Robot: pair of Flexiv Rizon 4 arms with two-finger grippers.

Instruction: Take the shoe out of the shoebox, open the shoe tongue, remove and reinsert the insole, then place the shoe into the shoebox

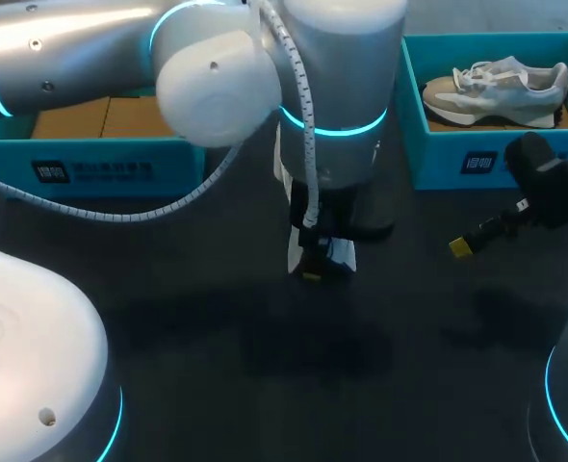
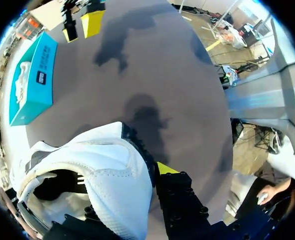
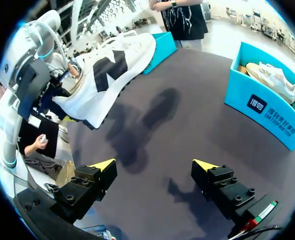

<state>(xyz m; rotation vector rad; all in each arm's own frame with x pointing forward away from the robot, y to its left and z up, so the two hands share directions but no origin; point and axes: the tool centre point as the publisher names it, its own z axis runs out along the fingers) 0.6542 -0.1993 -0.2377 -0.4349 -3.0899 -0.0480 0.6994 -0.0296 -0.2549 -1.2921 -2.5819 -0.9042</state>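
Note:
A white shoe with a black side mark hangs tilted above the dark table, toe pointing away from the arm. My left gripper is shut on its heel collar; one yellow fingertip shows outside the shoe, the other is hidden inside. In the head view the left arm covers most of the shoe. My right gripper stands open over bare table, right of the shoe, with nothing between its fingers. The blue shoebox at the back left shows only its brown cardboard bottom.
A second blue shoebox at the back right holds a beige and white sneaker. It lies ahead of and beside the right gripper, seen as the box in the right wrist view. Dark table stretches across the front.

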